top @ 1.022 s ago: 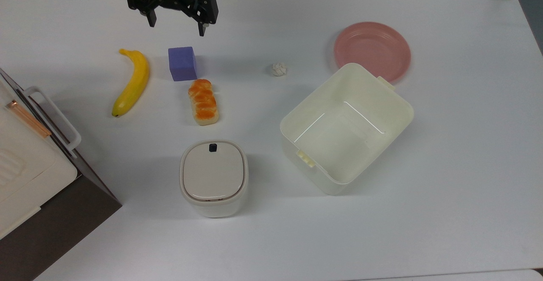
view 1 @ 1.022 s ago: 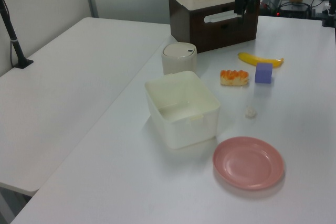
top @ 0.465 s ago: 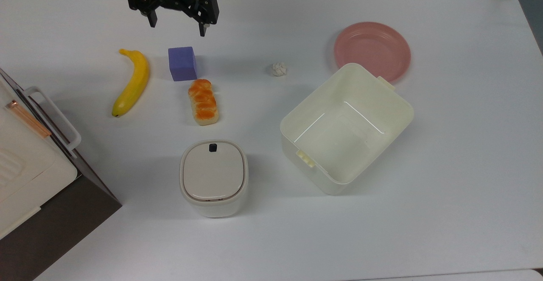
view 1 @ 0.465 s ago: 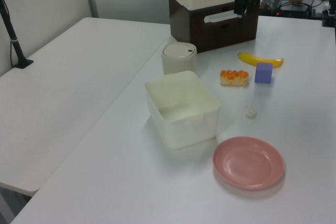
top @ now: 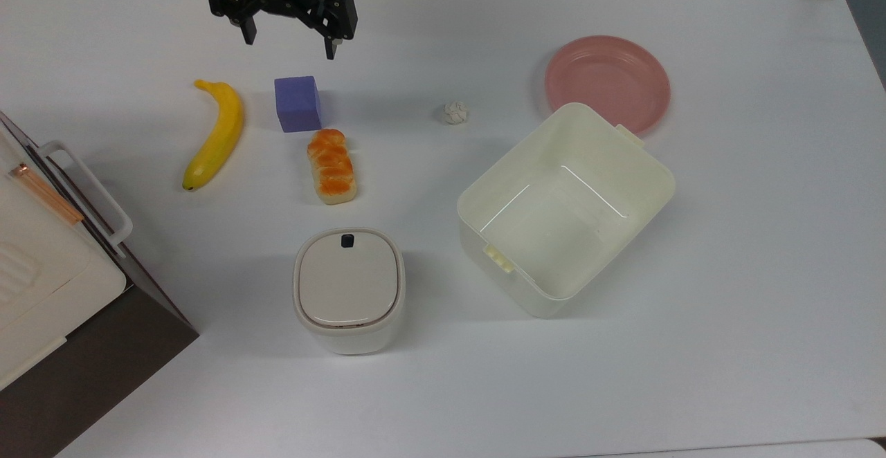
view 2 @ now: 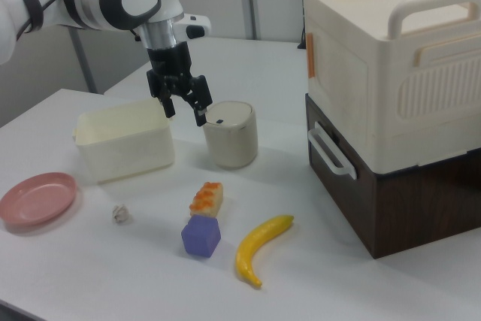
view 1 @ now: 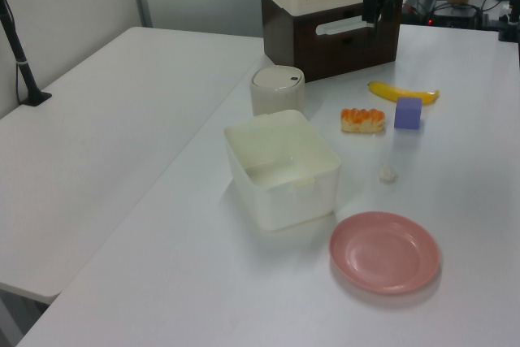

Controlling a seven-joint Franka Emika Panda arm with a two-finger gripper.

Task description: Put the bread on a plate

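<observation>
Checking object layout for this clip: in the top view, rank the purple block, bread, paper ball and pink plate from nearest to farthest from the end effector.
From the end effector:
1. Purple block, just below it.
2. Bread, lower, past the block.
3. Paper ball, toward the top view's right.
4. Pink plate, far right.

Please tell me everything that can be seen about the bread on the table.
The bread is a small oblong toy loaf with a glossy orange-brown segmented top and pale cream sides; it looks like plastic. It lies flat on the white table, untouched. In the top view one end sits close to the purple cube, the banana lies to the top view's left, and the pink plate is empty.
</observation>
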